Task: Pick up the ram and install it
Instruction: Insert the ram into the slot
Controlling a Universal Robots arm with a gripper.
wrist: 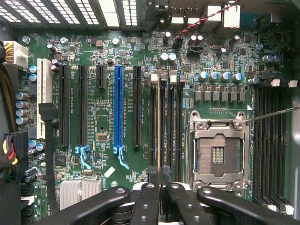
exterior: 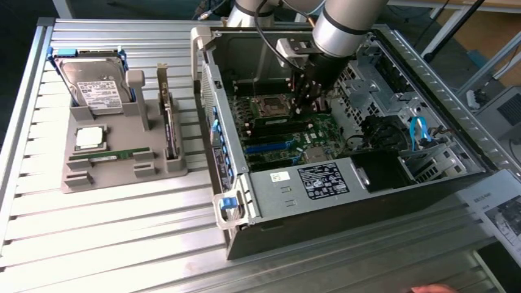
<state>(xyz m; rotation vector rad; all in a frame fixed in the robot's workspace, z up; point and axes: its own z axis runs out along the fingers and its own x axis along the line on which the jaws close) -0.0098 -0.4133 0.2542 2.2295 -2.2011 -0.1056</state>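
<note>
Black-fingered hand [wrist: 160, 178] is closed on the long thin ram stick [wrist: 158, 126], seen edge-on at centre frame, beside empty black memory slots [wrist: 169, 126]. Stick is best kept upright, parallel to the slots, and pressed evenly at both ends.

Printed labels in view, none of them legible

The white label [exterior: 101, 91] on the hard drive [exterior: 82, 68] carries lines of print too small to read. The same is true of the black label [exterior: 320, 181] and the small white sticker [exterior: 281, 176] on the grey metal cover [exterior: 265, 194], the printed sheet [exterior: 498, 215] at the exterior view's right edge, and the white lettering on the motherboard [wrist: 101, 101].
</note>
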